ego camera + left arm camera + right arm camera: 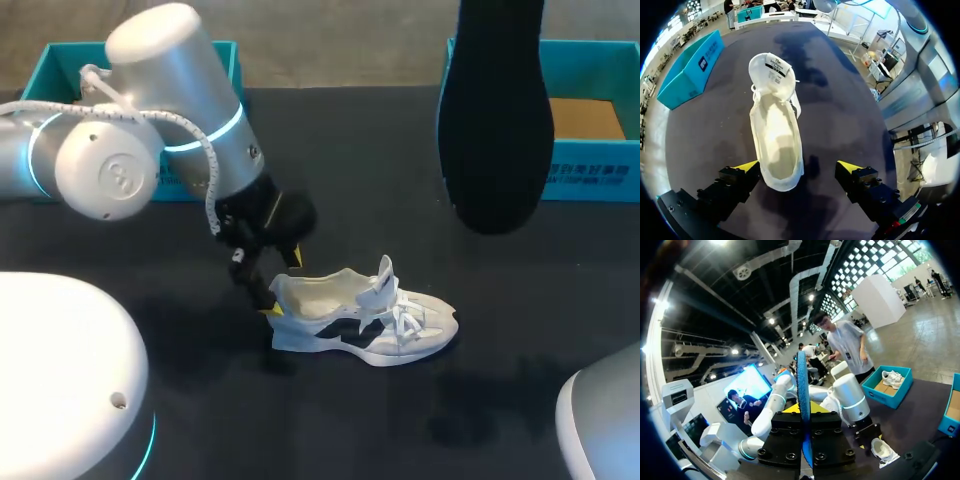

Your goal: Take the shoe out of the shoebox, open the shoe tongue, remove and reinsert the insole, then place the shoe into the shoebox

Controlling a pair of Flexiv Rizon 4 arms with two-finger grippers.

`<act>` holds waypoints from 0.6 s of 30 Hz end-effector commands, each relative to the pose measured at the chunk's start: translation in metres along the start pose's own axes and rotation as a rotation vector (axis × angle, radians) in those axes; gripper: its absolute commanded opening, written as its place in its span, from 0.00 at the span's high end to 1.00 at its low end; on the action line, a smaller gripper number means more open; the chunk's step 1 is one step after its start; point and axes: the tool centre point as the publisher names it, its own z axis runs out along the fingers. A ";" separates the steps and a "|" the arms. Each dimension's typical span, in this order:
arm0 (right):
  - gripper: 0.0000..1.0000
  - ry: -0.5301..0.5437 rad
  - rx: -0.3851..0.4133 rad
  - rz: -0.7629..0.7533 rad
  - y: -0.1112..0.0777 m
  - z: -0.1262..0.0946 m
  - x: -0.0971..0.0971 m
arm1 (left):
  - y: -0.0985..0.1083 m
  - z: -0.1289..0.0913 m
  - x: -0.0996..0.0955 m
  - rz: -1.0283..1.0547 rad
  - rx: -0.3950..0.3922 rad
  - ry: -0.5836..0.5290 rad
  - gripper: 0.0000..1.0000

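Note:
A white sneaker (365, 320) with dark side panels lies on the black table, tongue pulled up and its pale inside bare. My left gripper (283, 285) stands open around its heel. In the left wrist view the shoe (775, 125) stretches away ahead, its heel between the yellow fingertips (747, 165) and nearer one of them. The black insole (495, 120) hangs high over the table's right side. My right gripper (804, 415) is shut on the insole (802, 385), seen edge-on as a blue strip. From there the sneaker (882, 450) and my left arm (850, 400) lie far below.
A teal shoebox (590, 130) stands open at the back right, another teal box (50, 70) at the back left behind my left arm. In the right wrist view one box (887, 385) holds a second white shoe. Part of my right arm (600, 420) fills the near right corner.

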 end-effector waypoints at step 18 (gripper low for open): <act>1.00 -0.033 0.023 0.022 0.010 0.047 0.015 | -0.006 0.001 -0.007 -0.003 -0.031 -0.016 0.00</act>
